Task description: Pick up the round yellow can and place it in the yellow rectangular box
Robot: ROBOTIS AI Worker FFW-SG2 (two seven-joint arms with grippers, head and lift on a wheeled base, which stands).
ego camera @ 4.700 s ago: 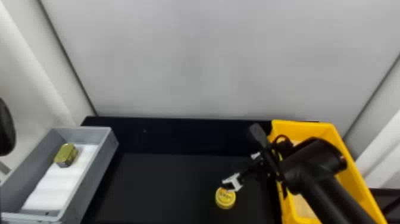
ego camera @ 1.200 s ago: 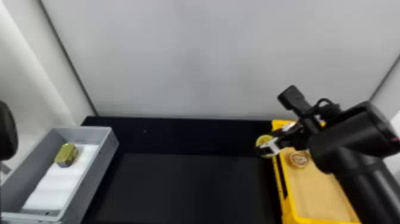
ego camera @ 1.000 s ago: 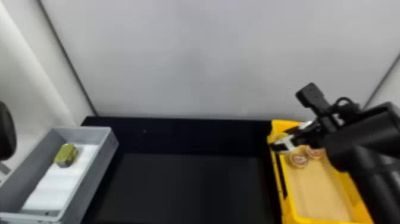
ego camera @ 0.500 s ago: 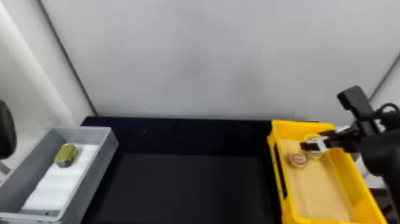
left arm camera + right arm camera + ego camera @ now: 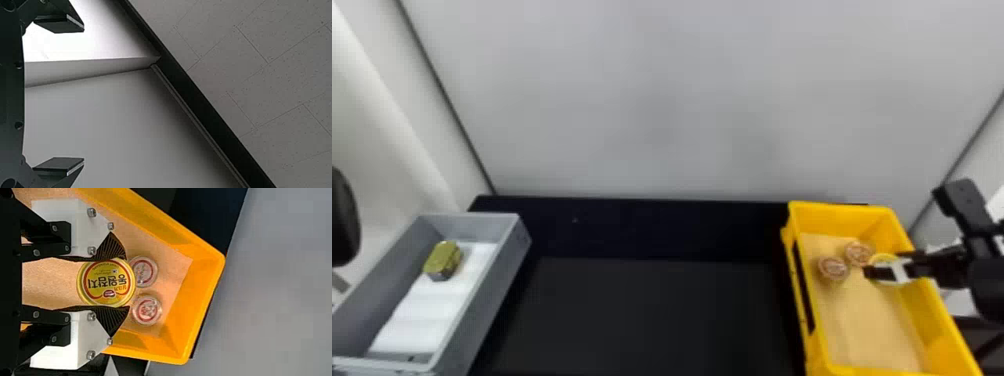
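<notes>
Because the yellow can sat right between the fingertips of my right pincer, the only offset that mattered was down — floor of the yellow rectangular box under it, right arm nearer by far. Pincer was closed on the can, dark ribbed pads against opposite sides of its rim. Round and squat, so no long axis to line up; printed lid faced the wrist camera. In the head view it was over the far part of the box, near the right-hand wall, with the arm reaching in across that wall. Height above the floor I couldn't tell.

Two small round containers, clear-looking and red-marked, were just beside it: one partly overlapped by the can in the wrist view, the other with a narrow gap. I judged the carry nearly finished: lower straight, maybe shift off the neighbours first, then release. Risk was an edge landing on one of them and tipping the can.

Box was smooth plastic, lined with a tan, matte sheet. Gold tin in the grey crate — not my target. Left pincer waited idle, fingers spread, empty.
</notes>
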